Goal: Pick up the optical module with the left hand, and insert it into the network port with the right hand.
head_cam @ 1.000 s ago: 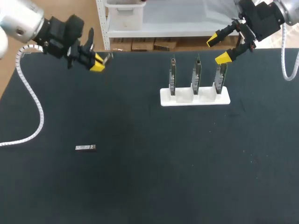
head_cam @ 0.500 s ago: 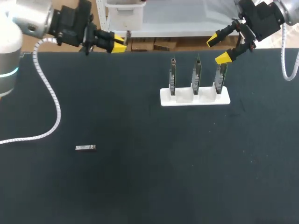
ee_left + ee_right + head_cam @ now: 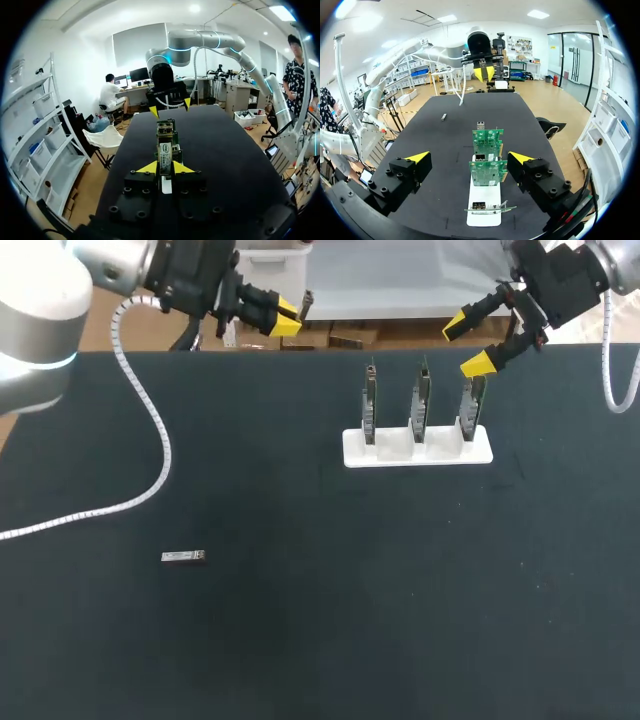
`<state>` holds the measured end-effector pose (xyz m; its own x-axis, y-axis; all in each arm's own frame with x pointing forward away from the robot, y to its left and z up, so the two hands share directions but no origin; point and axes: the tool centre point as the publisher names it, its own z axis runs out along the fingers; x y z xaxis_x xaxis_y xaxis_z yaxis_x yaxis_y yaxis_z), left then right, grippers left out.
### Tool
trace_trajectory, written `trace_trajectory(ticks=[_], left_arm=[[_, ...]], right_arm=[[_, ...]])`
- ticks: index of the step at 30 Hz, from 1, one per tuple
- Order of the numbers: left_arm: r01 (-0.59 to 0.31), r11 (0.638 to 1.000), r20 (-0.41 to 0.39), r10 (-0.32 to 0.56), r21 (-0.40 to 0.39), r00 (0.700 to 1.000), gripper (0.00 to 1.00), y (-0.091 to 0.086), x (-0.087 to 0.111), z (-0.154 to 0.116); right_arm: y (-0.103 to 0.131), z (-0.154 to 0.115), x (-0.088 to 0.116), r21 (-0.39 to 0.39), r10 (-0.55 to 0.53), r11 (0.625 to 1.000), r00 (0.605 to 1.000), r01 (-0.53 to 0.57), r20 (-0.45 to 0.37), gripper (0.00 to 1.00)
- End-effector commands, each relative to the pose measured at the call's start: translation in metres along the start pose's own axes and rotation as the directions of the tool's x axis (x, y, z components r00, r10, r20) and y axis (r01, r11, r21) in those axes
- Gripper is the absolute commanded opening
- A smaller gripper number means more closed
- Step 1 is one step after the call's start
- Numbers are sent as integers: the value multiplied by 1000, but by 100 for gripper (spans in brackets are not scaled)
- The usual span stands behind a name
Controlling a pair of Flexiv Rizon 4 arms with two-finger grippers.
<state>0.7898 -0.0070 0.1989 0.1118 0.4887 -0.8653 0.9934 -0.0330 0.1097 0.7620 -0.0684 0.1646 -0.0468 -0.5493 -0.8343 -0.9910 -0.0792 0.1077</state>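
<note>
Fingers of the left gripper [image 3: 166, 167] are clenching a slim labelled optical module [image 3: 165, 152] from both sides, with its end poking out ahead of the yellow tips. Over at the right gripper [image 3: 468, 346], the fingers are hanging wide apart and gripping nothing. Below both, the black table [image 3: 300, 640] is stretching out. A white stand [image 3: 390, 450] is sitting under and just ahead of the right fingers, and ahead of the left ones. Three upright network cards [image 3: 420, 400] are standing in it in a row. A second module [image 3: 185, 557] is lying flat on the table, well apart from both pairs of fingers.
</note>
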Motion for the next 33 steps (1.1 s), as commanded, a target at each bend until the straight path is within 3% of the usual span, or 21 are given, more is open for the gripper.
trace_trajectory(ticks=[1, 3, 9, 18, 24, 33], left_arm=[[-1, 1000, 0, 1, 16, 1000, 0, 4, 0, 0], [-1, 1000, 0, 1, 16, 1000, 0, 4, 0, 0], [-50, 999, 100, 50, -3, 994, 0, 7, -22, 34], [-86, 992, 216, 103, -88, 971, 0, 12, -54, 63], [11, 994, 331, 26, -112, 943, 0, 9, -59, 77], [38, 998, 340, -22, -42, 940, 0, 6, -60, 97]], right_arm=[[0, 0, 0, 2, 0, 1000, 1000, 0, -1, 100], [0, 0, 0, 2, 0, 1000, 1000, 0, -1, 100], [0, 0, 0, 2, 0, 1000, 1000, 0, -1, 100], [0, 0, 0, 2, 0, 1000, 1000, 0, -1, 100], [0, 0, 0, 2, 0, 1000, 1000, 0, -1, 100], [0, 0, 0, 2, 0, 1000, 1000, 0, -1, 100]])
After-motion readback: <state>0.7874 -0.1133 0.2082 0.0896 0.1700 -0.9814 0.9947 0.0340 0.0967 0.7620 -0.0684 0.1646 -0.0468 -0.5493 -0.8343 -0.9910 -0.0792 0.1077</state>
